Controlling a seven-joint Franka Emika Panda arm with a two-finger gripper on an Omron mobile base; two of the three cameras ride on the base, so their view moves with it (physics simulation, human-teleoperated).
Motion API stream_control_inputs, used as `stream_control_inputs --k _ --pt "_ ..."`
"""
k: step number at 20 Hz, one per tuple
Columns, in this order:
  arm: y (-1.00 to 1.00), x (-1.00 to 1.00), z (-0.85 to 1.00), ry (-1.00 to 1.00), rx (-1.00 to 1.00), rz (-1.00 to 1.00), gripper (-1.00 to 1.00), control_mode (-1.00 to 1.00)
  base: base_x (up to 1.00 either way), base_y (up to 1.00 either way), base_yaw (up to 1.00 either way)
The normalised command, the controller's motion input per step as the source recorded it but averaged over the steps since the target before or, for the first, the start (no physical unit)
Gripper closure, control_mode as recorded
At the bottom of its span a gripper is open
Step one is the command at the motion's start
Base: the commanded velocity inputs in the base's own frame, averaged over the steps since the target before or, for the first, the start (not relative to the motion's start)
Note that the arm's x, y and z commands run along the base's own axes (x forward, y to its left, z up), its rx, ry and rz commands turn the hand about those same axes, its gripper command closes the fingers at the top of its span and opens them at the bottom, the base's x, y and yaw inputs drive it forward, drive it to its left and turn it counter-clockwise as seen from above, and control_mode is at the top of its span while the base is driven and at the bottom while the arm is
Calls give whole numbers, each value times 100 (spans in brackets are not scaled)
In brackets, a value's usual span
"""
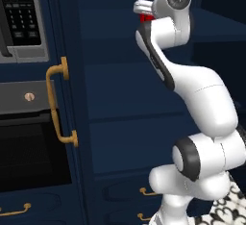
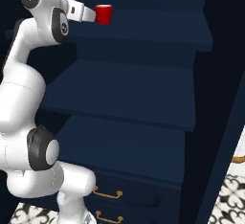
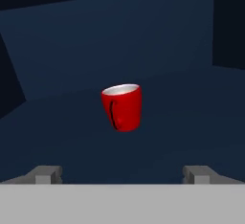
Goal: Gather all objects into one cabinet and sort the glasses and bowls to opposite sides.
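Right now the two-finger gripper [image 3: 122, 174] stands wide, empty, facing the glossy red handled cup [image 3: 122, 107]; an off-centre approach could topple it on its dark navy shelf [image 3: 182, 117]

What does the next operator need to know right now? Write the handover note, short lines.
Gripper: open, holding nothing, aimed at the red cup.
Red cup: upright on an upper shelf of the tall navy cupboard, just ahead of the fingertips, apart from them.
Done: approach lined up, cup centred between the fingers in the hand view.
Left: grasp the cup and carry it to the wall cabinet; the bowl and other cups still need sorting.
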Motion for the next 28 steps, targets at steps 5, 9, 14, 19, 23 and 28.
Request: stream_control_inputs --k 5,9,14,19,23,28 --pt "0 52 0 1 2 0 -100 -100 0 0 0" --pt "0 47 0 5 4 -2 -100 -100 0 0 0" --pt "0 55 0 5 3 -9 -100 -100 0 0 0" --pt "0 45 -1 5 0 -6 -100 -100 0 0 0" --pt "0 40 -10 6 0 -3 -100 -100 0 0 0" --pt "0 38 -12 5 0 -1 -100 -100 0 0 0"
